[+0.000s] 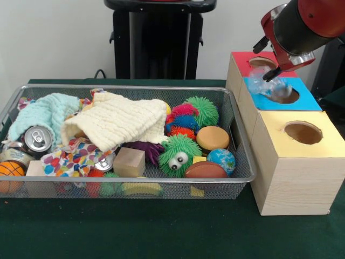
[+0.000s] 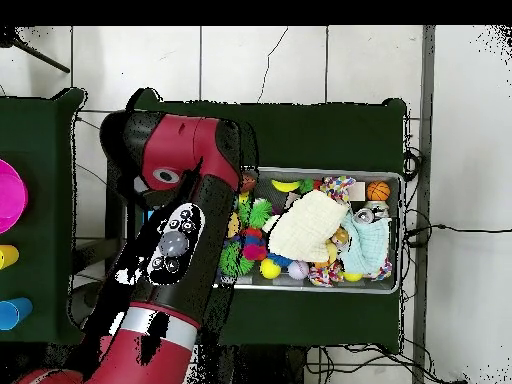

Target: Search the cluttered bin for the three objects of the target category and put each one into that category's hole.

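Observation:
My gripper [image 1: 271,77] hangs at the far right over the blue-topped box, just above its round hole [image 1: 286,96]. A crumpled clear plastic piece [image 1: 267,87] sits at its tips, and the gripper is open. The wire bin [image 1: 135,88] to the left holds a clutter of things: a cream cloth [image 1: 121,121], a mint cloth [image 1: 40,113], drink cans [image 1: 38,138], spiky rubber balls [image 1: 204,110], a green fuzzy toy with two eyes [image 1: 178,154] and a wooden block [image 1: 129,162]. In the overhead view my arm [image 2: 180,170] covers the boxes and the gripper.
Three wooden boxes stand in a row right of the bin, with a red-topped hole [image 1: 262,63], the blue one, and a yellow-topped hole [image 1: 303,132]. A globe ball [image 1: 221,159] and a small basketball [image 1: 11,170] lie in the bin. Coloured cups [image 2: 8,195] stand apart on another table.

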Robot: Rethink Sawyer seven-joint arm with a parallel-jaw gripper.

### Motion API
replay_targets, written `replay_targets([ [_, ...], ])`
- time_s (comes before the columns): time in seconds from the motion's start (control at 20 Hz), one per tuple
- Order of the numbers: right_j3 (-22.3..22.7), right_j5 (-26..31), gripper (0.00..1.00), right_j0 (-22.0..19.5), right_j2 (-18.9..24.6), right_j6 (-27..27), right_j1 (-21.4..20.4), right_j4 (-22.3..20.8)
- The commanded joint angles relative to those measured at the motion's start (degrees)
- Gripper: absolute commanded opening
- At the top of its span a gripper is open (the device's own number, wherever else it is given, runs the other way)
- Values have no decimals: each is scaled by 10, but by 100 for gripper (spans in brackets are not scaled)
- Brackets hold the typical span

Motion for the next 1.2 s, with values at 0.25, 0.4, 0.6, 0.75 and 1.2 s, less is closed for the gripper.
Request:
replay_targets([
  [0.25,15,38,100,-8,11,171,-3,7],
  [0.4,12,57,100,-10,11,160,-16,7],
  [0.6,9,44,100,-16,15,133,-27,1],
  [0.75,-8,25,100,-34,16,94,-29,-14],
  [1.2,0,-257,100,-46,-6,45,-17,-104],
])
